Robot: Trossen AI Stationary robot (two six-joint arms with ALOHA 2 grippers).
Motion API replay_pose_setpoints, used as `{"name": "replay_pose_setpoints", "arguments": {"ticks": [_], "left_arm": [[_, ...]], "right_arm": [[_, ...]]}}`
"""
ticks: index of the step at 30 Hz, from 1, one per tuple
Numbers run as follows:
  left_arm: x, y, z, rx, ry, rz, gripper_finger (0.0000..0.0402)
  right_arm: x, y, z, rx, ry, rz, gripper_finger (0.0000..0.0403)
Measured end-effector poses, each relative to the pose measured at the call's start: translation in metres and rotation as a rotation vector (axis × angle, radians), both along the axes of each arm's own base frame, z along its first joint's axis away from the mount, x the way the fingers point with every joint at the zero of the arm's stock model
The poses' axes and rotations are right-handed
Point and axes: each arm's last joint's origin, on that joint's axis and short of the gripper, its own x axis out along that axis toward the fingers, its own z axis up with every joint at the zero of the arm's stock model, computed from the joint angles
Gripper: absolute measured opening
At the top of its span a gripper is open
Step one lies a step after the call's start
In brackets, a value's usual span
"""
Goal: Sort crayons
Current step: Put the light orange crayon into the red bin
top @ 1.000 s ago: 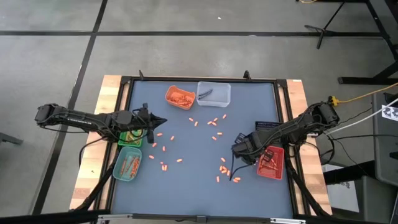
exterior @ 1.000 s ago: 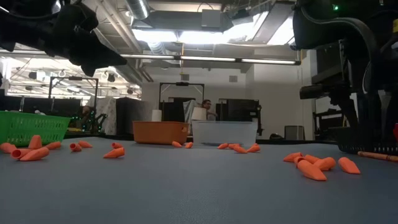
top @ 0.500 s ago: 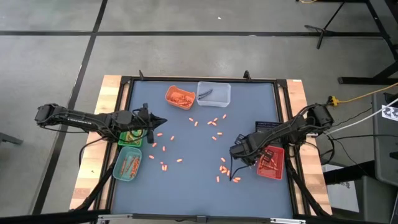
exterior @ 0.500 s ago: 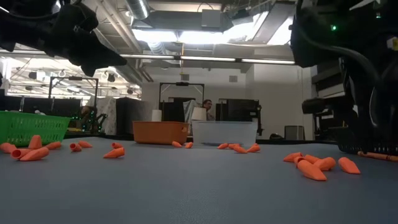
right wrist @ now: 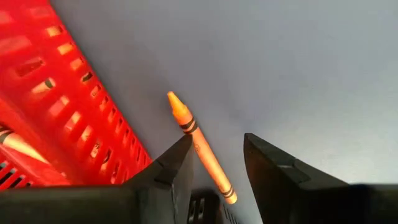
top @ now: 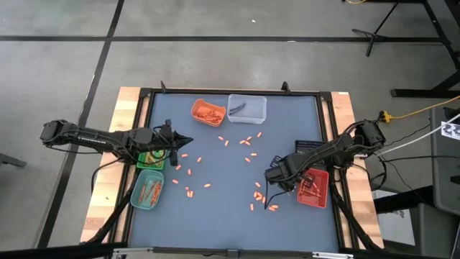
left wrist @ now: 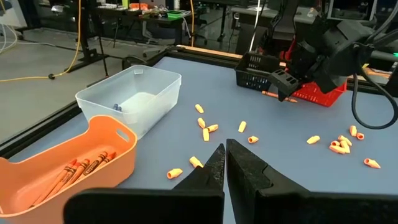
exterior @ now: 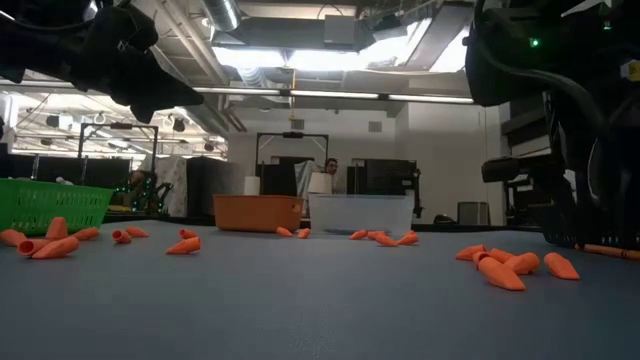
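Two arms are over your desk. Your right gripper sits low beside the red basket at the desk's right edge, jaws partly open and gripping nothing; an orange crayon lies flat on the desk between the fingers, just beside the basket wall. More crayons lie inside that red basket. Your left gripper hangs above the desk on the left, near the green basket, jaws pressed together and empty. Scattered across the middle of the desk you have many small orange pencil-cap erasers. At the far edge stand an orange tray holding whole orange crayons and, touching it, a clear tray with something small and dark in it. A teal tray with orange sticks sits near the front left. A black basket stands behind the red one.
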Motion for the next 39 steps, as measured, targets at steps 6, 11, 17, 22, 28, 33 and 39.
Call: {"name": "replay_pose_setpoints", "arguments": {"ticks": [6, 11, 17, 22, 28, 33, 39], "left_arm": [[0.0, 0.0, 0.0, 0.0, 0.0, 0.0, 0.0002], [0.0, 0.0, 0.0, 0.0, 0.0, -0.001, 0.0002], [0.0, 0.0, 0.0, -0.001, -0.001, -0.004, 0.0002], [0.0, 0.0, 0.001, -0.001, -0.011, -0.012, 0.0002], [0.001, -0.001, 0.002, 0.022, -0.021, -0.018, 0.0002], [-0.002, -0.002, 0.007, 0.016, -0.053, -0.054, 0.0002], [-0.014, -0.003, 0.015, 0.08, -0.097, -0.127, 0.0002]], "right_arm": [[-0.002, -0.001, -0.001, -0.01, 0.028, 0.001, 0.014], [-0.002, -0.001, -0.003, -0.014, 0.035, 0.004, 0.014], [-0.001, -0.001, -0.011, -0.044, 0.041, 0.03, 0.014], [0.0, -0.002, -0.012, -0.07, 0.03, 0.039, 0.014], [0.006, -0.001, -0.011, -0.07, -0.013, 0.039, 0.0132], [0.008, 0.0, -0.012, -0.072, -0.036, 0.042, 0.009], [0.009, 0.0, -0.011, -0.073, -0.046, 0.044, 0.0043]]}}
